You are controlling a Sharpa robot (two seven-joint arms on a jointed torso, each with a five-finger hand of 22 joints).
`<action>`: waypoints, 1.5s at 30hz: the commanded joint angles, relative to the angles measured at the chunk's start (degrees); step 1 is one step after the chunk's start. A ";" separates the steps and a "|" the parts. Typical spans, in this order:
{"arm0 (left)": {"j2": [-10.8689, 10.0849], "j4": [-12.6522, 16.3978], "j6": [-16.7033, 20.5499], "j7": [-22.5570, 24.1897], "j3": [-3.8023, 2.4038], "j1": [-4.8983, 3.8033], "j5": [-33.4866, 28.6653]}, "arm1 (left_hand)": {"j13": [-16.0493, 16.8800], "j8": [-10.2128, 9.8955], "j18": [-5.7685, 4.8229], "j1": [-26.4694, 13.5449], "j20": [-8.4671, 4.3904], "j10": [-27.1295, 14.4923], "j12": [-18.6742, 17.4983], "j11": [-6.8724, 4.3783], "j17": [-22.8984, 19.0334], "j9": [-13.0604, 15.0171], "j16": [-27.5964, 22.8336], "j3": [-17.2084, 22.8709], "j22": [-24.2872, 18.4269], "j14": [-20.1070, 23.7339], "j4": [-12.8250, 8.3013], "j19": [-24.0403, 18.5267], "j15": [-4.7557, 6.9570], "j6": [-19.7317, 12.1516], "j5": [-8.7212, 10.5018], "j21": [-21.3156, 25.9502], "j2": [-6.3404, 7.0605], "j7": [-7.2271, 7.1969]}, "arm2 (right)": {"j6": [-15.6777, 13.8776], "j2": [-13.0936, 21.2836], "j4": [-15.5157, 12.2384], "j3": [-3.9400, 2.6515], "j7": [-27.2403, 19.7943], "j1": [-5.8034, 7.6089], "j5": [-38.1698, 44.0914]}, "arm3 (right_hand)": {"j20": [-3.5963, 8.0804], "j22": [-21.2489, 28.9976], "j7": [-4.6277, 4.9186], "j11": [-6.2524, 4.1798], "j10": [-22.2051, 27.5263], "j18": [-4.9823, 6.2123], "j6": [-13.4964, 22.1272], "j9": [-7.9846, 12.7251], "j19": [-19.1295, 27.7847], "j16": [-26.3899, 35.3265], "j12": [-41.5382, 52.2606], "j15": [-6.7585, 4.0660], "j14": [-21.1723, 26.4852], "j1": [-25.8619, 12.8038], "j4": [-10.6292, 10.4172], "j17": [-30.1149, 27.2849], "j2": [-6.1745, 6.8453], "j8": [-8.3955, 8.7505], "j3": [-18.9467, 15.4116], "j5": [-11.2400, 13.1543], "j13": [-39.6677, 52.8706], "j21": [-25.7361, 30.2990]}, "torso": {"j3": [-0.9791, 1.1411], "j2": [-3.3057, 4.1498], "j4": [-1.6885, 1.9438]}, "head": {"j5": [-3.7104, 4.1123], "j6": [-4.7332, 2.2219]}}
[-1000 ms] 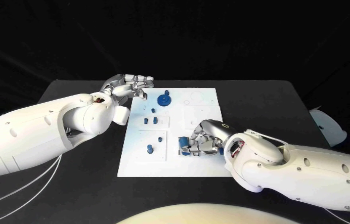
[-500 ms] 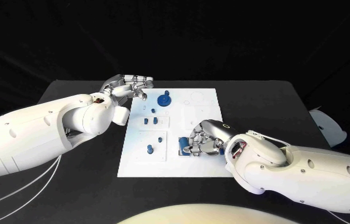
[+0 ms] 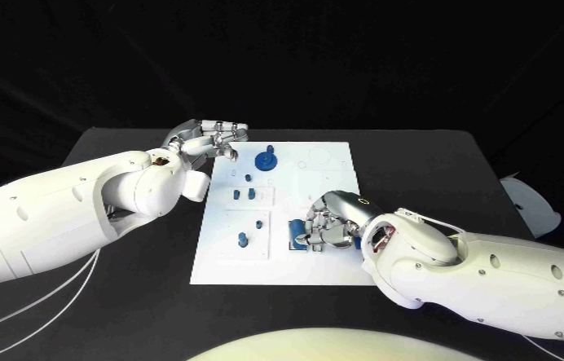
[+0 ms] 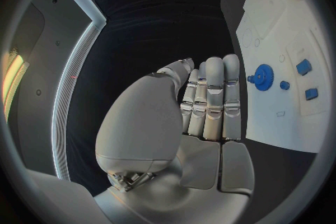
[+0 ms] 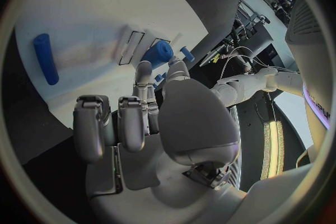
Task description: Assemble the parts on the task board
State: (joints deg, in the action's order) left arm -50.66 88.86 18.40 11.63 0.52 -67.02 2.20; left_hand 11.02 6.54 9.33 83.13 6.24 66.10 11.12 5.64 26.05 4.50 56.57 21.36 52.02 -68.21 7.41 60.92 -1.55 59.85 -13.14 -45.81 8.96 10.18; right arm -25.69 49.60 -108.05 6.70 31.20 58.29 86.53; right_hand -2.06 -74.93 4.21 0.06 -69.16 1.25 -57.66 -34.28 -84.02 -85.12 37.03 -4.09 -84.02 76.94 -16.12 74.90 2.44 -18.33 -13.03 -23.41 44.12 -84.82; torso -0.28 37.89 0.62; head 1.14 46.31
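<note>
The left robot hand [image 4: 203, 106] holds nothing, fingers straight and together, beside the white task board [image 4: 280, 56] bearing a blue gear [image 4: 264, 77] and small blue parts [image 4: 304, 66].

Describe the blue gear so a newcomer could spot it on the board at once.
Start at the white board mid-table and look to its far end, beside the left hand. The gear lies there: a round toothed disc, far wider than the small blue pegs nearer the robot.
</note>
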 commanded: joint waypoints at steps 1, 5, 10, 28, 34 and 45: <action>0.03 0.13 -0.76 0.15 -0.04 -0.06 -0.19 | 0.05 0.18 0.77 -0.34 0.41 -0.36 0.34 0.13 -0.05 -0.06 0.15 -0.21 -0.01 0.43 -0.02 0.02 0.16 -0.44 0.09 0.09 -0.02 -0.02 | -0.39 -0.49 0.63 0.05 0.42 -0.05 1.50 | -0.42 -13.48 0.02 -0.16 -0.34 -0.05 0.69 -0.21 -3.89 0.45 -0.32 0.27 -3.84 0.78 -0.06 4.58 0.00 -0.33 -0.12 -0.34 -0.20 0.37 | 0.02 -0.01 -0.05 | -0.15 0.08; 0.03 0.12 -0.77 0.13 -0.03 -0.06 -0.19 | 0.05 0.18 0.77 -0.34 0.41 -0.36 0.34 0.13 -0.05 -0.06 0.15 -0.21 -0.01 0.43 -0.02 0.02 0.16 -0.44 0.09 0.09 -0.02 -0.02 | -0.75 -1.24 1.15 0.07 0.11 -0.05 1.61 | -0.42 -13.34 0.03 -0.15 -0.33 0.06 0.85 -0.34 -3.71 0.68 -0.38 0.27 -3.75 0.91 -0.07 4.15 0.01 -0.50 -0.18 -0.23 -0.31 0.87 | 0.05 0.01 -0.03 | -0.16 0.12; 0.01 0.17 -0.74 0.12 -0.03 -0.06 -0.19 | 0.05 0.18 0.77 -0.34 0.41 -0.36 0.34 0.13 -0.05 -0.06 0.15 -0.21 -0.01 0.43 -0.02 0.02 0.16 -0.44 0.09 0.09 -0.02 -0.02 | -0.34 -1.68 1.43 0.09 -0.54 -0.05 1.80 | -0.44 -12.71 0.10 -0.09 -0.27 0.52 1.49 -0.86 -2.87 1.70 -0.59 0.31 -3.34 1.36 -0.04 2.36 0.35 -1.17 -0.54 0.40 -0.72 3.07 | -0.01 0.02 -0.01 | -0.05 0.08; -0.12 0.26 -0.71 0.04 -0.03 -0.07 -0.19 | 0.05 0.18 0.77 -0.34 0.41 -0.36 0.34 0.13 -0.05 -0.06 0.15 -0.21 -0.01 0.43 -0.02 0.02 0.16 -0.44 0.09 0.09 -0.02 -0.02 | -0.20 -0.99 0.78 0.11 -1.12 -0.06 2.80 | -0.53 -11.94 0.20 -0.01 -0.11 1.03 2.78 -2.00 -1.88 3.20 -0.70 0.37 -2.85 3.06 0.21 0.11 0.78 -2.84 -1.08 2.20 -1.44 5.74 | 0.06 -0.04 0.06 | -0.10 0.27; -0.13 0.22 -0.71 0.06 -0.03 -0.06 -0.19 | 0.05 0.18 0.77 -0.34 0.41 -0.36 0.34 0.13 -0.05 -0.06 0.15 -0.21 -0.01 0.43 -0.02 0.02 0.16 -0.44 0.09 0.09 -0.02 -0.02 | -3.15 1.55 -0.20 0.09 -1.26 0.01 0.97 | -0.40 -12.12 -0.03 -0.25 -0.69 0.91 3.01 -2.16 -2.17 3.19 -0.47 0.17 -2.99 3.96 -0.17 0.23 -0.96 -3.36 -0.50 1.65 -1.73 5.18 | 0.00 -0.10 -0.08 | 0.07 0.03; -0.19 0.11 -0.66 0.05 -0.01 -0.06 -0.19 | 0.08 0.23 0.79 -0.32 0.41 -0.45 0.47 0.13 -0.09 -0.06 0.18 -0.20 -0.08 0.43 0.02 0.02 0.17 -0.47 0.08 0.20 -0.16 -0.03 | -2.74 10.12 -1.47 0.10 -8.52 1.60 -9.65 | -1.04 -8.54 1.21 0.85 1.58 3.17 2.08 4.31 2.12 9.38 -1.91 0.91 -0.66 4.70 -0.25 -8.79 -3.19 4.65 -1.11 -0.82 -2.97 17.48 | 0.02 -0.34 -0.64 | 1.31 -0.38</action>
State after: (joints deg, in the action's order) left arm -50.93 88.90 18.41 11.43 0.54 -67.02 2.19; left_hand 11.00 6.54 9.33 83.13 6.24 66.10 11.54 5.64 26.01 4.51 56.57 21.36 52.03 -67.99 7.40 60.92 -1.36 59.85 -13.14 -45.81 8.97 10.18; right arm -28.69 59.38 -109.35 6.76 26.47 59.85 80.06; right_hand -3.10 -74.92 5.33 0.81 -67.99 3.98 -55.24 -30.11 -82.15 -76.12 35.49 -3.57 -83.93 81.38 -16.31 66.67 -0.87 -13.87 -13.86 -24.32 41.42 -68.06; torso -0.27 37.64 0.20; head 2.18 45.96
